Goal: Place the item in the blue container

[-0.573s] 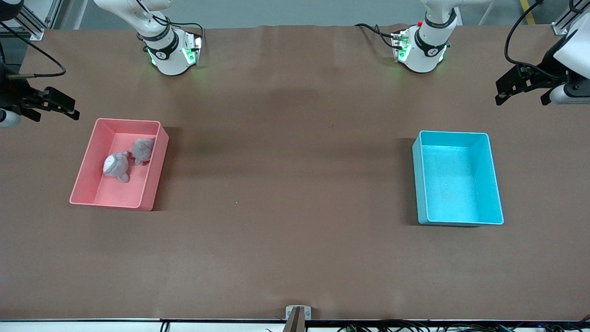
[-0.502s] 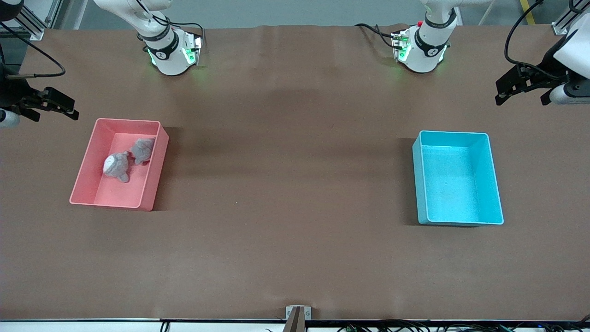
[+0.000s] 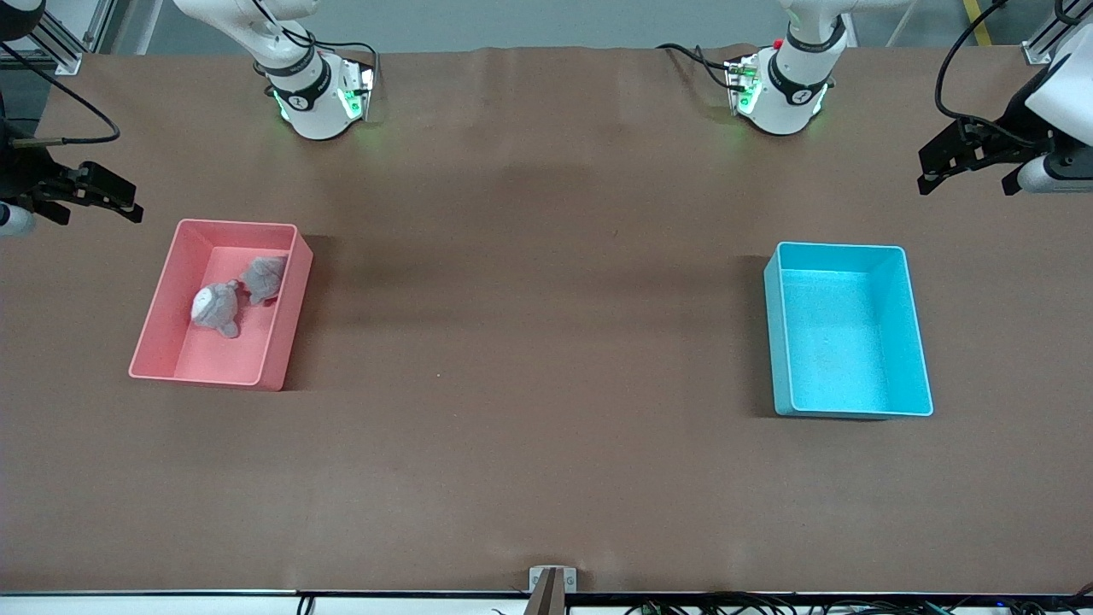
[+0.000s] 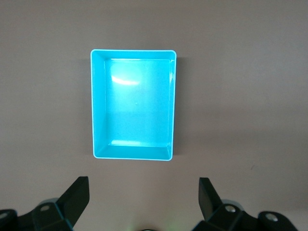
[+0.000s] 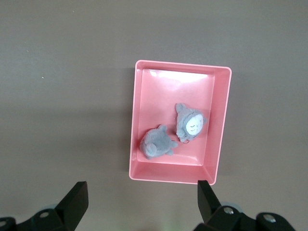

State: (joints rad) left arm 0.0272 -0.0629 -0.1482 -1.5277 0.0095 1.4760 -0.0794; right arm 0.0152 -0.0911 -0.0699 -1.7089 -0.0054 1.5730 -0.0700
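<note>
The blue container [image 3: 850,329] is a cyan bin that stands empty toward the left arm's end of the table; the left wrist view shows its bare floor [image 4: 132,110]. Two grey plush toys, one with a white face [image 3: 213,307] [image 5: 191,123] and one face down [image 3: 263,278] [image 5: 156,144], lie in a pink bin [image 3: 158,320] [image 5: 180,65] toward the right arm's end. My left gripper [image 3: 965,184] [image 4: 143,187] hangs open, high over bare table beside the blue container. My right gripper [image 3: 102,213] [image 5: 142,190] hangs open, high over the table beside the pink bin. Neither holds anything.
Brown table covering spreads between the two bins. The arm bases [image 3: 320,98] [image 3: 781,94] stand along the table's edge farthest from the front camera. A small bracket [image 3: 552,581] sits at the nearest edge.
The right gripper has drifted slightly toward the right arm's end of the table. The left arm, both bins and the toys have not moved.
</note>
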